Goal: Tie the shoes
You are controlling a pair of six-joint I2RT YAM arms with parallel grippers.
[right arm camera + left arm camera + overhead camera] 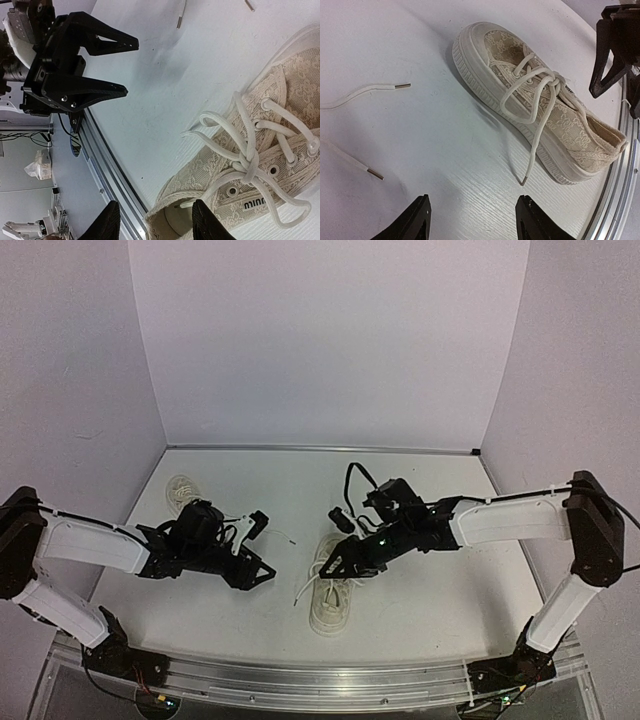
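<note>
One cream lace-patterned shoe (333, 592) lies on the white table near the front, between my two grippers. Its white laces are drawn into a knot with loops (547, 80); one lace end (527, 170) trails onto the table. In the right wrist view the shoe (260, 165) shows its knot (250, 162) and heel opening. My left gripper (472, 212) is open and empty, low over the table left of the shoe. My right gripper (155, 220) is open and empty over the heel. The second shoe (183, 492) lies at the back left.
Two loose lace ends with metal tips (370, 90) (355, 162) lie on the table left of the shoe; where they come from is out of view. The table's aluminium front rail (107, 165) runs close behind the shoe's heel. White walls enclose the table.
</note>
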